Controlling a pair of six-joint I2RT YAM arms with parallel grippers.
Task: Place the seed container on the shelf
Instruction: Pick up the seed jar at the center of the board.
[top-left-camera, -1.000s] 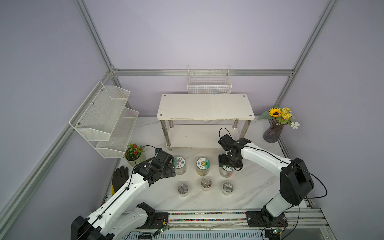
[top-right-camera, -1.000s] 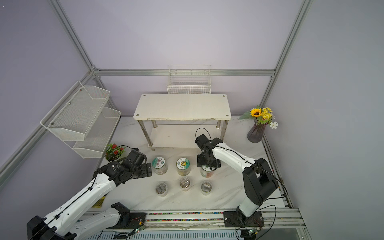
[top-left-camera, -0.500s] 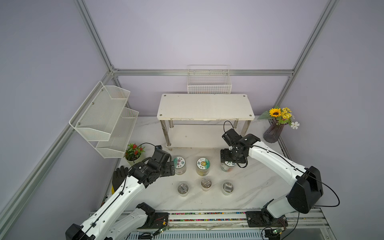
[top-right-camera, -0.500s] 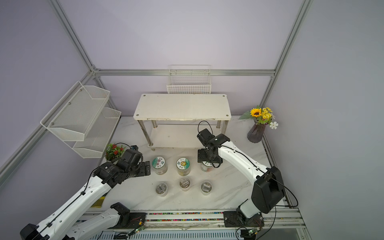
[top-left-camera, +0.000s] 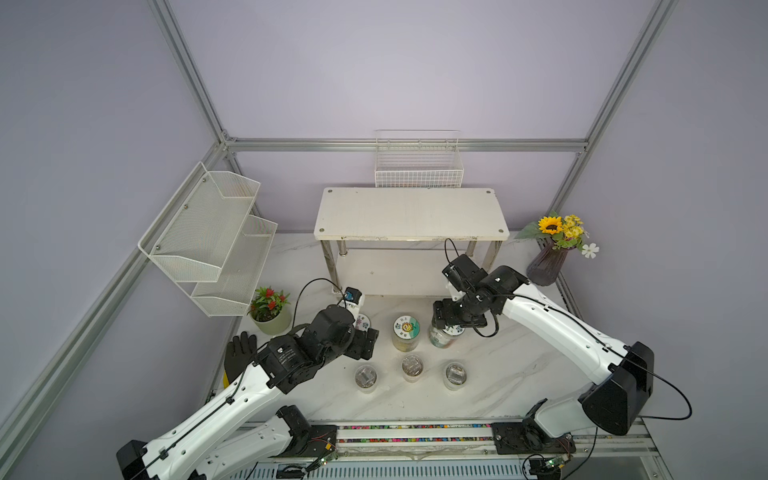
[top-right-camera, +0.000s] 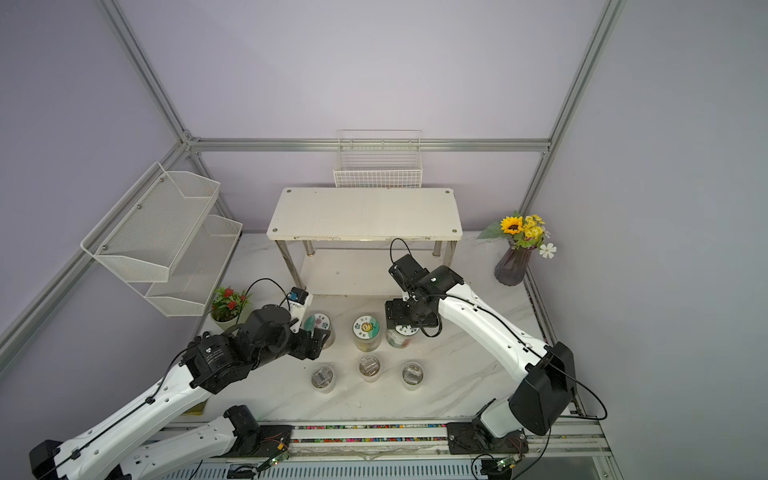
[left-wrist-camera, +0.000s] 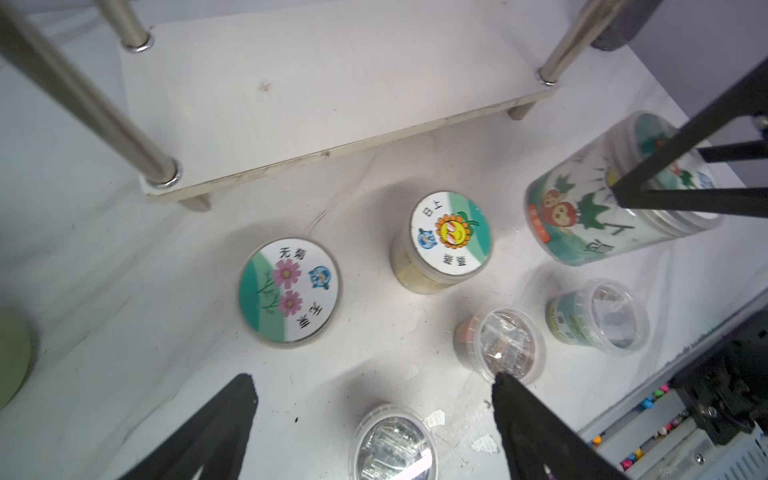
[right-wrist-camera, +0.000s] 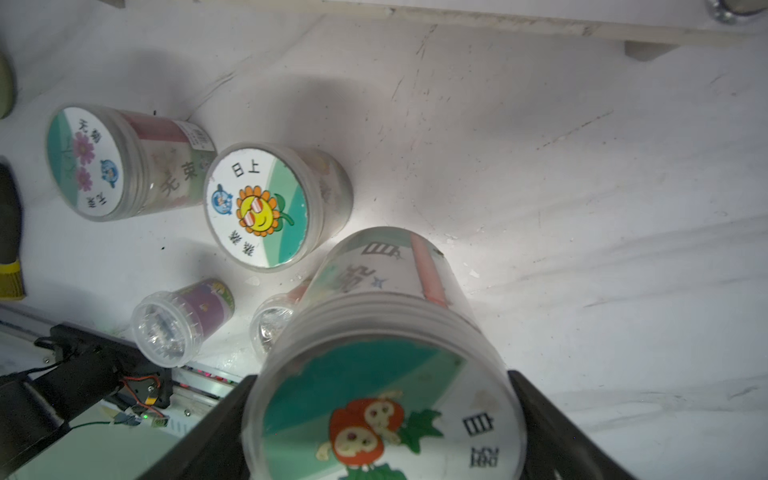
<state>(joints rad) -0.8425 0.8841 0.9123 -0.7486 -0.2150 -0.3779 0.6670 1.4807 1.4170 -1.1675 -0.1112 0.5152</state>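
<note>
Your right gripper (right-wrist-camera: 382, 376) pinches the seed container (right-wrist-camera: 374, 324) at its lid, tilted, beside the sunflower-lidded jar (right-wrist-camera: 257, 208) in front of the shelf (top-left-camera: 411, 214). Level it and raise it above the top board's edge before moving in. The left gripper (left-wrist-camera: 374, 382) has its fingers (left-wrist-camera: 216, 415) spread and empty.

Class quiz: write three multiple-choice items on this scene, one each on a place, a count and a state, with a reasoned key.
1. The flower vase stands: A in the wire basket; B in the mesh rack; C on the table beside the shelf.
2. Small clear-lidded cups in the front row: A three; B two; C five.
3. The right gripper is: A open over nothing; B shut on the red-fruit jar; C out of view.
Key: C, it stands by the shelf's end; A, three show in both top views; B, its fingers clamp the jar.
</note>
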